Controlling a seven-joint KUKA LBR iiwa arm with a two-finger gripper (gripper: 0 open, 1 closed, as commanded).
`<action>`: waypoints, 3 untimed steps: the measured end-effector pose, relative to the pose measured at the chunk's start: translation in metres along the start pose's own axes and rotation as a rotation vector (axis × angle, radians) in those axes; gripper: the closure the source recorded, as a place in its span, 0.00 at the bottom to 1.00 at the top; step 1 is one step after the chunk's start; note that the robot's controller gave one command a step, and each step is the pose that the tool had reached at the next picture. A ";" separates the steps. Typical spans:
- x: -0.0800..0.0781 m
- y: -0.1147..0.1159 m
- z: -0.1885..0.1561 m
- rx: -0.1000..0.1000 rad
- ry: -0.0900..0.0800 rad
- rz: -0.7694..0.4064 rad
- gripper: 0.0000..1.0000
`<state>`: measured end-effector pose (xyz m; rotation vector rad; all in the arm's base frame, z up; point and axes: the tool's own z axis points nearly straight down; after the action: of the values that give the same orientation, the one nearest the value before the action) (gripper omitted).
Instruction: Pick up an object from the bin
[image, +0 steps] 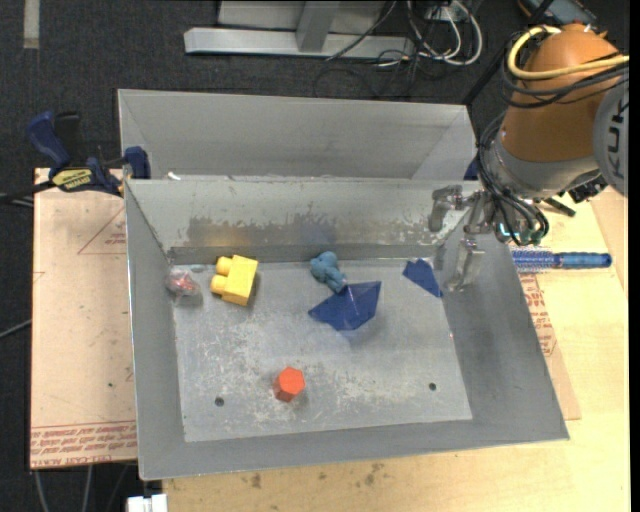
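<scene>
My gripper (451, 258) hangs at the bin's right side, above the back right corner of the floor. Its two metal fingers stand apart and I see nothing between them. A small dark blue triangular piece (422, 277) lies just left of the lower fingertip (458, 280); I cannot tell whether they touch. Further left lies a dark blue flat piece (350, 306), with a light blue lumpy figure (325, 267) at its upper left edge.
A yellow block (235, 279) and a small grey-red thing (183, 286) lie at the back left of the floor. A small red block (289, 383) sits near the front middle. The sloped right wall is directly under the arm.
</scene>
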<state>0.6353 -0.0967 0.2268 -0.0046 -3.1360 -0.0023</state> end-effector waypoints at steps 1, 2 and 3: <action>0.007 0.105 0.162 -0.002 0.000 0.103 0.00; 0.013 0.119 0.125 -0.001 -0.010 0.148 0.00; 0.011 0.111 0.127 -0.001 -0.009 0.225 0.00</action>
<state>0.6241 0.0143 0.1003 -0.3584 -3.1242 -0.0027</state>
